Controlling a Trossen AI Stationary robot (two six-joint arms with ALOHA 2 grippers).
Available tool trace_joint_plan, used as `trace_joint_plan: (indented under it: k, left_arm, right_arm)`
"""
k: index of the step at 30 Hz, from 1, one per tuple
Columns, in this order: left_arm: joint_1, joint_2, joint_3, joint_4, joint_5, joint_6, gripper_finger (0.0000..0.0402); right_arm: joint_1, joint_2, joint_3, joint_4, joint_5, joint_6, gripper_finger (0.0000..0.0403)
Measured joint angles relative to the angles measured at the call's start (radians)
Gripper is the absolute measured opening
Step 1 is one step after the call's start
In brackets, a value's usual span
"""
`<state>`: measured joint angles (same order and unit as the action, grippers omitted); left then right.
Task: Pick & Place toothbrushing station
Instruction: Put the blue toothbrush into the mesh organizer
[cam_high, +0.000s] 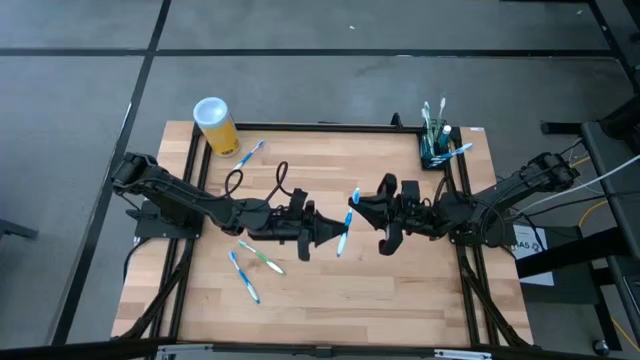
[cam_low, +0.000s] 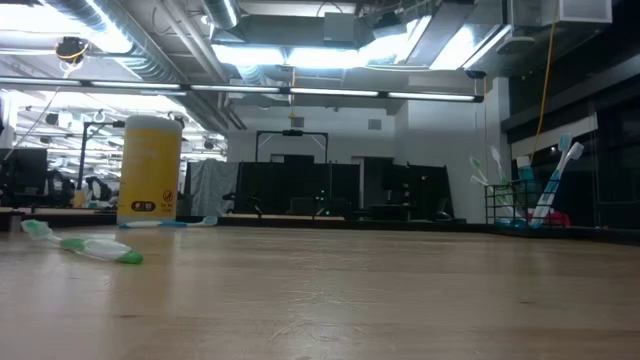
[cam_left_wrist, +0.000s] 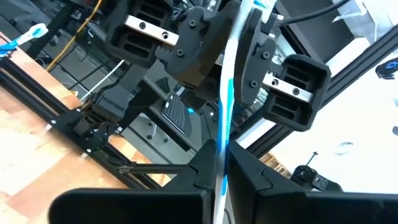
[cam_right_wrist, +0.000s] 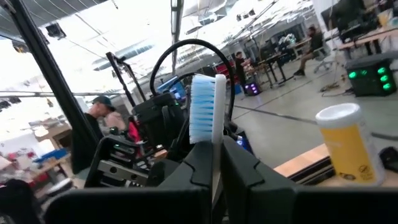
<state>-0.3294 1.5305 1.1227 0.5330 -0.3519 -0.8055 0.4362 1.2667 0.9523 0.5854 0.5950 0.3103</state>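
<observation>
Spanning a grey-floored room, the wooden table (cam_high: 400, 290) bears toothbrushes.

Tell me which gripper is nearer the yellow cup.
Left. The left gripper is mid-table, diagonally across from the yellow cup at the far left corner. The right gripper sits just beyond it, farther toward the right side; both are shut on the same blue toothbrush.

The toothbrushing station (cam_high: 436, 152) is largely masked by the brushes standing in it in the high view, and its outline in the low view is small but can be made out. The blue-and-white toothbrush (cam_left_wrist: 227, 106) is cut off at both ends in the left wrist view, perhaps gripped lower down. Several people in the right wrist view are blurred.
</observation>
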Motion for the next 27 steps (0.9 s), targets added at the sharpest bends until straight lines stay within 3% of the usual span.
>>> trace_joint_plan:
  k: [6,15,21,24,27]
  left_arm:
    - [-0.001,-0.005,0.005,-0.039,-0.026,-0.031,0.0043]
    - [-0.066,0.0,-0.003,-0.315,-0.013,-0.11,0.0111]
    - [-0.152,-0.015,-0.003,-0.412,-0.106,-0.117,0.0135]
    - [-0.195,-0.052,-0.002,-0.536,-0.205,-0.148,0.0138]
    - [-0.251,-0.103,-0.002,-0.722,-0.325,-0.247,0.0138]
  right_arm:
    - [0.001,0.003,0.061,-0.05,0.044,-0.12,0.0014]
    - [0.011,-0.002,0.141,-0.087,0.22,-0.308,0.0014]
    - [-0.026,-0.02,0.153,-0.261,0.422,-0.401,0.0014]
    - [-0.103,-0.048,0.151,-0.477,0.37,-0.308,0.0014]
    - [-0.246,-0.082,0.151,-0.677,0.131,-0.176,0.0014]
